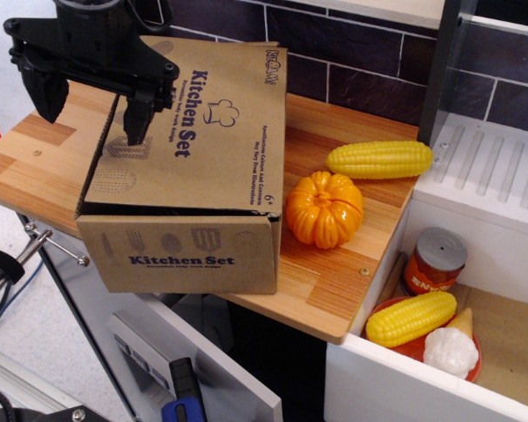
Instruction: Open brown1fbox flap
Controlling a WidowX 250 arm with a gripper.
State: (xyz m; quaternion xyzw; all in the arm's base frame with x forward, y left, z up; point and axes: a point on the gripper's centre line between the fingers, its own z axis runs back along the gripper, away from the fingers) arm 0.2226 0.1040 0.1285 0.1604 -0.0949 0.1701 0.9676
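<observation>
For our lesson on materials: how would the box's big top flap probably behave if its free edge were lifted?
The flap is flat corrugated cardboard, so it likely stays fairly stiff and swings on its fold. It looks thin, so probably light. The box overhangs the counter, so a hard pull might shift it.

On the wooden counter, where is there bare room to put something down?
Bare wood lies left of the box under the gripper, and in front of the pumpkin toward the counter's near corner. Crowded: box, pumpkin and corn sit close together.
</observation>
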